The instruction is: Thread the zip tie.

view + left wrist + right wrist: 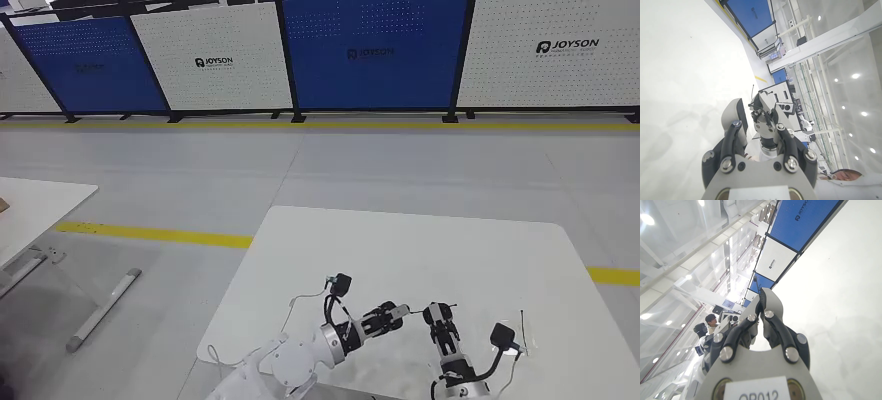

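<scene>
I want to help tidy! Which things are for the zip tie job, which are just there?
For the job: zip tie; right gripper pinching it; open left gripper.
Just there: thin black strip, maybe a spare tie; partition panels; side table.

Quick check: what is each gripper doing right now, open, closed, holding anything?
Left gripper: open, fingers apart, holding nothing.
Right gripper: closed on the zip tie, one end sticking out past the fingers.

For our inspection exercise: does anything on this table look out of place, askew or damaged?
Nothing damaged or spilled. The right end effector is shut on a zip tie; the left end effector is open. One thin black strip, probably another tie, lies loose on the table.
</scene>
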You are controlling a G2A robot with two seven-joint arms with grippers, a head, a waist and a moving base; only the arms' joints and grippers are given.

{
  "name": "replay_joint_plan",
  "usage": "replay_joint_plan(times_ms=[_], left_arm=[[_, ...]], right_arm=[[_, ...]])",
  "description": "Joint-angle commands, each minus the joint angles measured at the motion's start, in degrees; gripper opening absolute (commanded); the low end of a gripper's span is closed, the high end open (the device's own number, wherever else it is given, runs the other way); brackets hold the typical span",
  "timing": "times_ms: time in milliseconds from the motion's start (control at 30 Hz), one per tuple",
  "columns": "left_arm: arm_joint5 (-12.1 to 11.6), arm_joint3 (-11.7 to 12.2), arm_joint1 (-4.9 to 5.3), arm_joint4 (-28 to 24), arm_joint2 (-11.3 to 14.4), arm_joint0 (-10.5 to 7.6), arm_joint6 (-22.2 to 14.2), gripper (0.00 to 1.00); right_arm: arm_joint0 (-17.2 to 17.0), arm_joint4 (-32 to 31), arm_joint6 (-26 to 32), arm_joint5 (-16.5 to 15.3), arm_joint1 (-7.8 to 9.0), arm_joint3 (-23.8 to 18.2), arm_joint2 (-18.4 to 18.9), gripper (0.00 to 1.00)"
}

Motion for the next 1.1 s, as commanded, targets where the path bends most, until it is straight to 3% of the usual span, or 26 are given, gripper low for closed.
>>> replay_joint_plan(times_ms=[0, 367, 433, 467, 633, 1000, 1067], left_arm=[[0.3, 0.13, -0.07, 0.29, 0.38, -0.12, 0.03, 0.29], [1.5, 1.13, -0.73, 0.16, 2.35, -2.04, 0.1, 0.23], [1.54, 1.41, -0.85, -0.3, 2.42, -2.33, 0.52, 0.19], [1.55, 1.55, -0.9, -0.48, 2.44, -2.45, 0.61, 0.1], [1.45, 2.05, -1.01, -0.72, 2.49, -2.71, 0.76, 0.0], [1.44, 2.28, -1.07, -0.58, 2.41, -2.63, 0.84, 0.0], [1.65, 2.26, -1.07, -0.45, 2.41, -2.65, 0.79, 0.07]], right_arm=[[-0.05, -0.19, -0.12, 0.04, -0.03, -0.06, 0.03, 0.0], [-0.03, -1.24, -0.31, 0.34, -0.29, -0.11, -0.35, 0.0], [0.0, -1.17, -0.16, 0.16, -0.33, -0.06, -0.36, 0.0], [0.01, -1.09, -0.11, 0.07, -0.34, -0.03, -0.34, 0.0], [0.04, -0.91, 0.1, -0.18, -0.42, 0.03, -0.18, 0.0], [0.08, -1.13, 0.07, -0.02, -0.59, 0.02, 0.04, 0.0], [0.01, -1.15, -0.08, 0.05, -0.62, -0.05, 0.15, 0.0]])
